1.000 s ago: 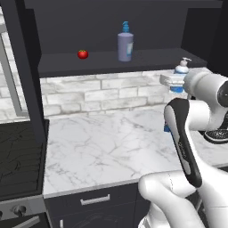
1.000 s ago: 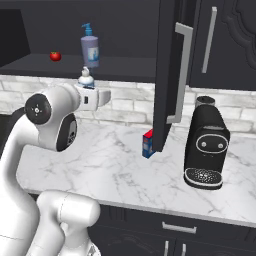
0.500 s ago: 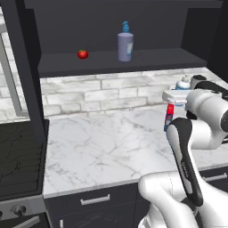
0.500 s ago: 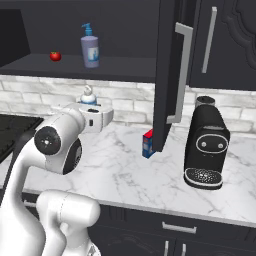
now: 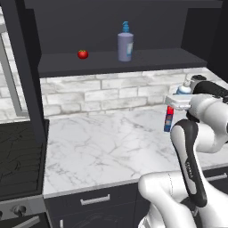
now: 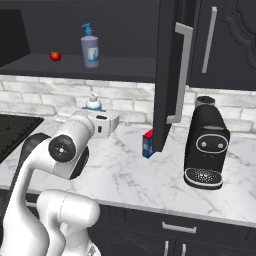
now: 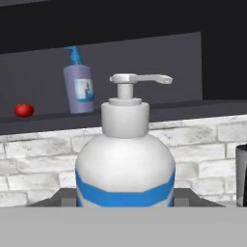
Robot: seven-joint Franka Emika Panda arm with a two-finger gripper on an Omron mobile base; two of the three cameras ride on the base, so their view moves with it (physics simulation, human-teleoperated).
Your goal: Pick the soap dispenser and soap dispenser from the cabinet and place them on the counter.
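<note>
Over the bench (image 5: 102,147) in the left base view, the small blue soap dispenser (image 5: 183,89) rides at the wrist; the purple soap dispenser (image 5: 125,45) stands on the cabinet shelf (image 5: 147,58). Right base view: same bottle above marble, well clear of it. Hand view: jaws part-open, clamped on the bottle's body; step judged as placing, so lower it, then release.

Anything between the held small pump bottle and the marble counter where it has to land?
Nothing visible. The gripper holds the small blue-banded white-pump soap dispenser over bare white marble counter. The slim red-topped blue box stands nearby to the side on the counter, not plainly underneath.
</note>
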